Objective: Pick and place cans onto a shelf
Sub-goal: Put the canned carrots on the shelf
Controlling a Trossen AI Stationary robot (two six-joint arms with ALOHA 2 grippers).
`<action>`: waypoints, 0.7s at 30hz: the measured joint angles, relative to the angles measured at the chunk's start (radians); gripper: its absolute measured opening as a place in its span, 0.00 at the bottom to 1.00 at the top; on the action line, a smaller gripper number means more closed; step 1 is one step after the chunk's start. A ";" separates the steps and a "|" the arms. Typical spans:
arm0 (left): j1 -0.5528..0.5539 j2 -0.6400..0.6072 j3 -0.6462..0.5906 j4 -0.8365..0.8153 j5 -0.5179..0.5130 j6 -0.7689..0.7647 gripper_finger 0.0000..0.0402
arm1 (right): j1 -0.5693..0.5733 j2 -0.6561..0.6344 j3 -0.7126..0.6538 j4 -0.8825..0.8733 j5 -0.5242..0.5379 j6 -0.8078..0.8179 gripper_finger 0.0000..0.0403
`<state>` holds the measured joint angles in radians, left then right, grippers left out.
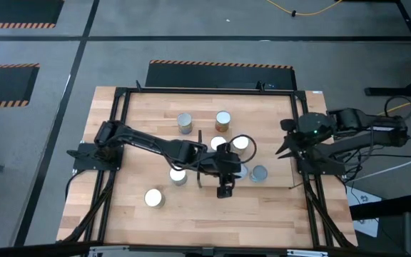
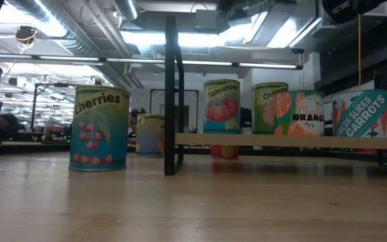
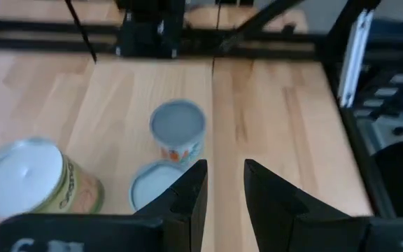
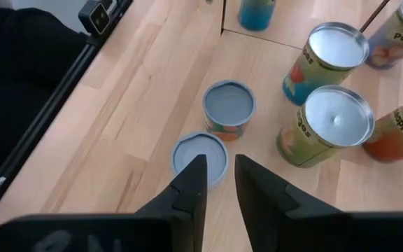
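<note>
Hovering over the middle of the table [image 1: 277, 214], the left gripper [image 1: 224, 187] holds nothing, its fingers [image 3: 187, 192] a narrow gap apart. A blue-topped can [image 1: 259, 173] stands just beside it, toward the right arm. The right gripper [image 1: 282, 148] waits at the table's right edge, also narrowly parted and empty. Two white-topped cans [image 1: 178, 175] [image 1: 154, 198] stand near the left arm, and two more [image 1: 184, 123] [image 1: 222, 120] toward the far edge. In the low view the cherries can [image 2: 99, 128] stands on the table beside the shelf [image 2: 287, 140] and its dark upright [image 2: 171, 94]. The tomatoes can [image 2: 222, 107] and carrots can [image 2: 361, 114] show above the board; whether they stand on it I cannot tell.
</note>
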<state>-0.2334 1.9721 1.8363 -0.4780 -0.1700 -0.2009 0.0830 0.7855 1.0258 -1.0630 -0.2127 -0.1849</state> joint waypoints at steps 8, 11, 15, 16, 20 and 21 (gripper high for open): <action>-0.040 -0.120 0.000 -0.149 0.003 -0.122 0.22 | 0.000 -0.027 -0.100 0.056 -0.005 0.001 0.20; -0.066 -0.166 0.000 -0.286 0.003 -0.224 0.22 | 0.000 -0.020 -0.131 0.087 -0.010 0.028 0.20; -0.117 -0.209 -0.001 -0.486 0.004 -0.399 0.22 | 0.000 -0.008 -0.149 0.090 -0.014 0.044 0.20; -0.134 -0.217 -0.001 -0.535 0.004 -0.439 0.22 | 0.000 -0.004 -0.150 0.090 -0.015 0.045 0.20; -0.208 -0.220 -0.001 -0.693 -0.003 -0.571 0.22 | 0.000 0.003 -0.150 0.097 -0.018 0.046 0.20; -0.227 -0.219 -0.002 -0.742 -0.003 -0.601 0.22 | 0.000 0.004 -0.150 0.099 -0.018 0.045 0.20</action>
<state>-0.4606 1.7531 1.8340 -1.2198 -0.1732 -0.8021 0.0830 0.7891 0.8761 -0.9635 -0.2306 -0.1395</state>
